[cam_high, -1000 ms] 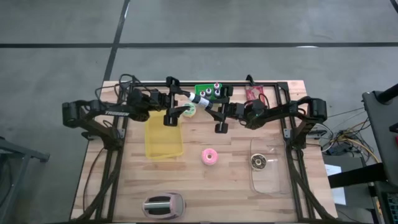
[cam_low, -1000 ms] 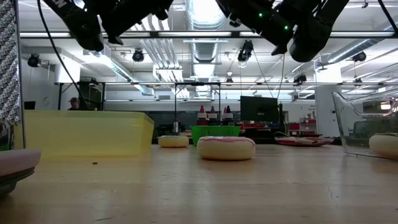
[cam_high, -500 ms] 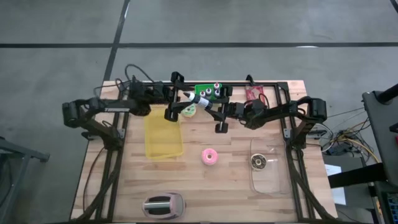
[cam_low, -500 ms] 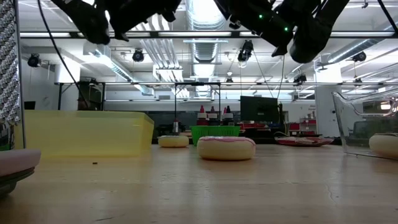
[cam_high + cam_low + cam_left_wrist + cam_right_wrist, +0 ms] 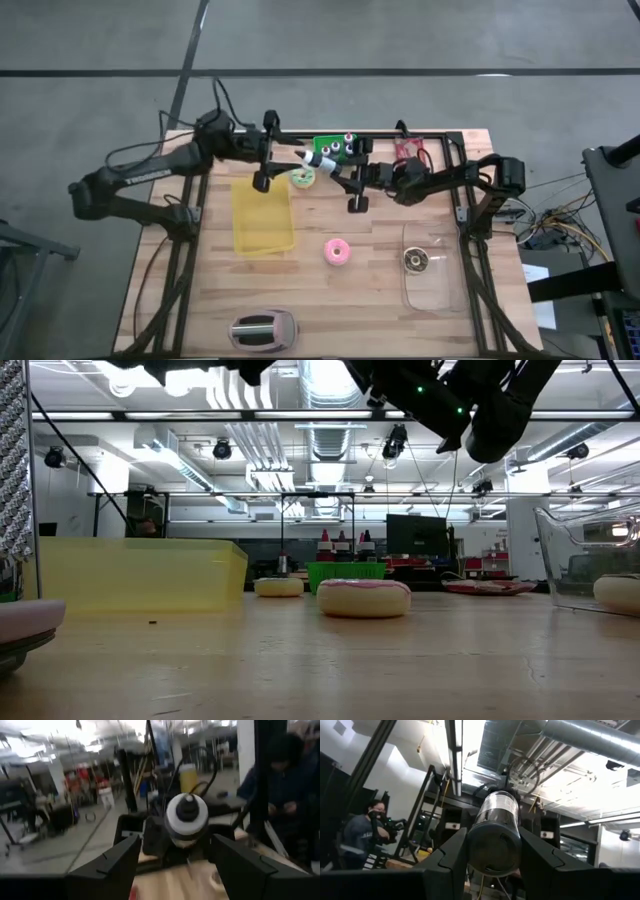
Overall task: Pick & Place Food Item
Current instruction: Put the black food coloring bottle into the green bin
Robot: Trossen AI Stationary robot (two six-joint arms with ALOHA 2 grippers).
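Wooden tabletop [image 5: 330, 300] is where your pink frosted donut [image 5: 338, 251] sits, between the yellow plastic bin [image 5: 263, 220] and clear plastic container [image 5: 435, 270]. Your right end effector [image 5: 352, 186] is clamped on a dark cylindrical bottle with white cap [image 5: 322, 160]; your left end effector [image 5: 266, 150] is spread apart, holding nothing.

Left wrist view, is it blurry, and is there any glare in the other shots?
Left wrist view: soft and smeared throughout, the bottle ahead included. Low view: bright ceiling lights wash out the top, arms in silhouette. Right wrist view: strong glare from overhead lights behind the held bottle.
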